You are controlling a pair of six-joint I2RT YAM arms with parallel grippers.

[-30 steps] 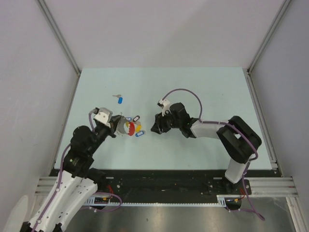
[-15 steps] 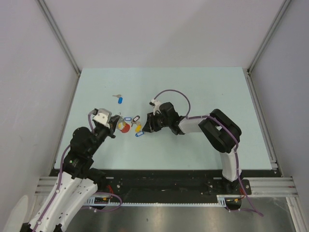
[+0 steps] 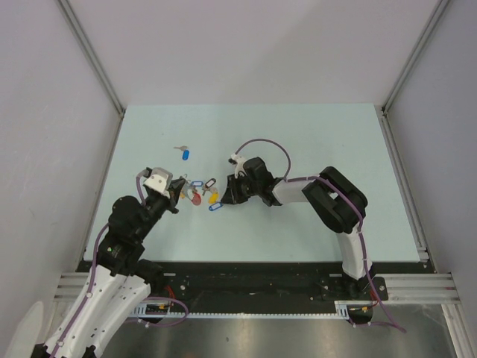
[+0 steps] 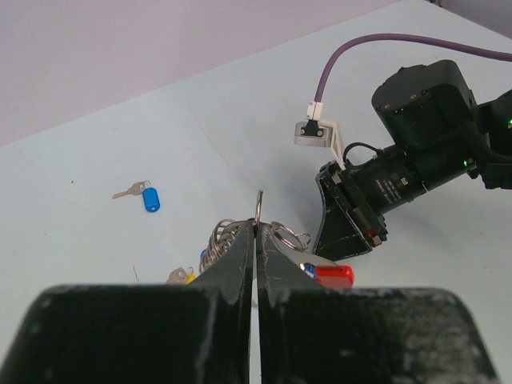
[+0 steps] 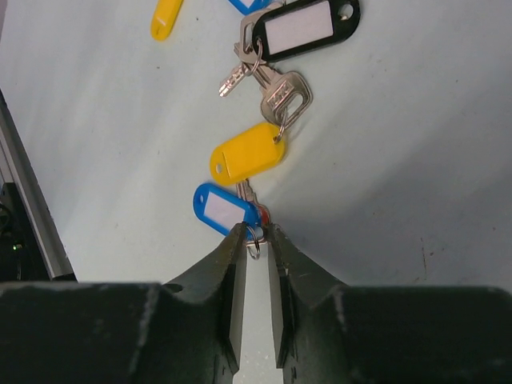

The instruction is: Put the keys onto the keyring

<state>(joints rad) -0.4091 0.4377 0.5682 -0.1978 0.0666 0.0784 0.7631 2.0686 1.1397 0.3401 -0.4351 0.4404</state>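
Observation:
My left gripper [image 4: 258,228] is shut on a thin metal link of the keyring, whose silver coil [image 4: 218,240] and red plastic arc [image 4: 332,276] lie beside the fingers. In the top view the keyring [image 3: 196,198] sits just right of the left gripper [image 3: 179,192]. My right gripper [image 5: 256,230] is closing around the head and small ring of the blue-tagged key [image 5: 224,210] on the table. A yellow-tagged key [image 5: 248,154] and a black-tagged key [image 5: 300,28] lie just beyond it. In the top view the right gripper [image 3: 226,195] is close to the right of the keyring.
A lone blue-tagged key [image 3: 185,154] lies farther back on the left and also shows in the left wrist view [image 4: 150,198]. Another yellow tag [image 5: 166,14] lies near the keyring. Metal rails border the pale green table [image 3: 313,142].
My right arm has moved left to the cluster of keys beside the keyring. The keyring in my left gripper has tilted, so less of its red arc shows.

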